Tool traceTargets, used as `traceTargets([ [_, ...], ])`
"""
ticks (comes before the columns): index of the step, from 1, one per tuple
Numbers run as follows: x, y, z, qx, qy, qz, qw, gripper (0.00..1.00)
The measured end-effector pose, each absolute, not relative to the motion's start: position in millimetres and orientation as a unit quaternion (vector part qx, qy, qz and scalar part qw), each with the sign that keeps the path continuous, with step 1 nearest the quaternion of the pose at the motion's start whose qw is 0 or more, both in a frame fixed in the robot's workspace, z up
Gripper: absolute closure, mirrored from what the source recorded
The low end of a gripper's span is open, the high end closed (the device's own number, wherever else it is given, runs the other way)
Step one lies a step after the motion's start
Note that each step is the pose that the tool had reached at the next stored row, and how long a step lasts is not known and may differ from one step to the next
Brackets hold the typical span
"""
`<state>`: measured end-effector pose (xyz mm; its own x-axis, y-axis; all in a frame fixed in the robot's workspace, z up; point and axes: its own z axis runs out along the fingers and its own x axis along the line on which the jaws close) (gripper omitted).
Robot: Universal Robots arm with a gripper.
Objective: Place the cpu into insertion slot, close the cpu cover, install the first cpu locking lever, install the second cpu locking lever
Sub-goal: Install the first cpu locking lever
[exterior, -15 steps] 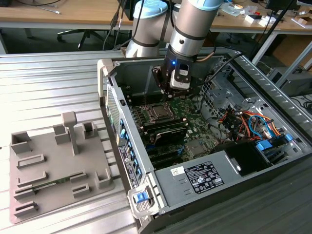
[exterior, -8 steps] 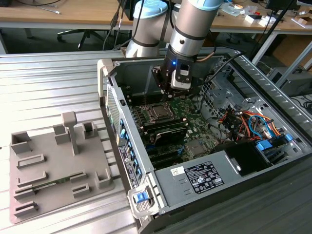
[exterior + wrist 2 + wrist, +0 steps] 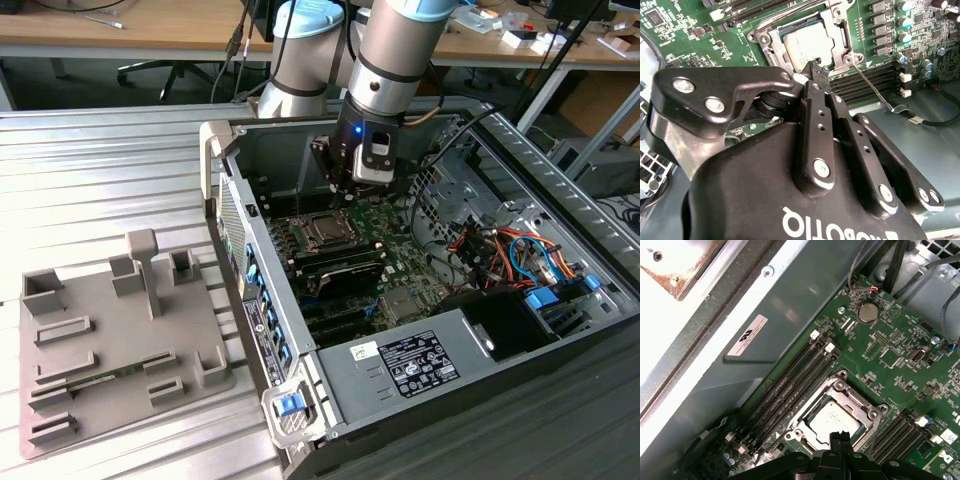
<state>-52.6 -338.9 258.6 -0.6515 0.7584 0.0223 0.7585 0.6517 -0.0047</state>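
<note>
Just over the cpu cover (image 3: 771,41), the gripper (image 3: 816,70) hangs with fingertips together, empty. The cpu (image 3: 807,42) lies seated beneath that lowered frame; the second wrist view shows a locking lever (image 3: 872,84) angling outward.

the exterior view looked down from farther off into the open computer case (image 3: 290,150); both wrist views sat close above the motherboard (image 3: 890,340), sharing the socket (image 3: 771,40) (image 3: 840,390).
</note>
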Motion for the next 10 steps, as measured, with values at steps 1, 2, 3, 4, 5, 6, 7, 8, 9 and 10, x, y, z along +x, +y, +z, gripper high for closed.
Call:
traceTargets([
  [1, -52.6, -338.9, 258.6, -0.416, -0.909, -0.002, 0.011, 0.89],
  [2, -52.6, -338.9, 258.6, -0.414, -0.910, -0.002, 0.011, 0.89],
  [3, -52.6, -338.9, 258.6, -0.412, -0.911, -0.002, 0.011, 0.89],
  [4, -52.7, -338.9, 258.7, -0.410, -0.912, -0.002, 0.011, 0.89],
  [5, -52.6, -338.9, 258.6, -0.406, -0.914, -0.002, 0.011, 0.89],
  [6, -52.6, -338.9, 258.7, -0.404, -0.915, -0.002, 0.011, 0.89],
  [7, -52.6, -338.9, 258.6, -0.403, -0.915, -0.002, 0.011, 0.89],
  [8, -52.7, -338.9, 258.6, -0.401, -0.916, -0.002, 0.011, 0.89],
  [9, -52.6, -338.9, 258.6, -0.399, -0.917, -0.002, 0.011, 0.89],
  [10, -52.6, -338.9, 258.7, -0.396, -0.918, -0.002, 0.011, 0.89],
])
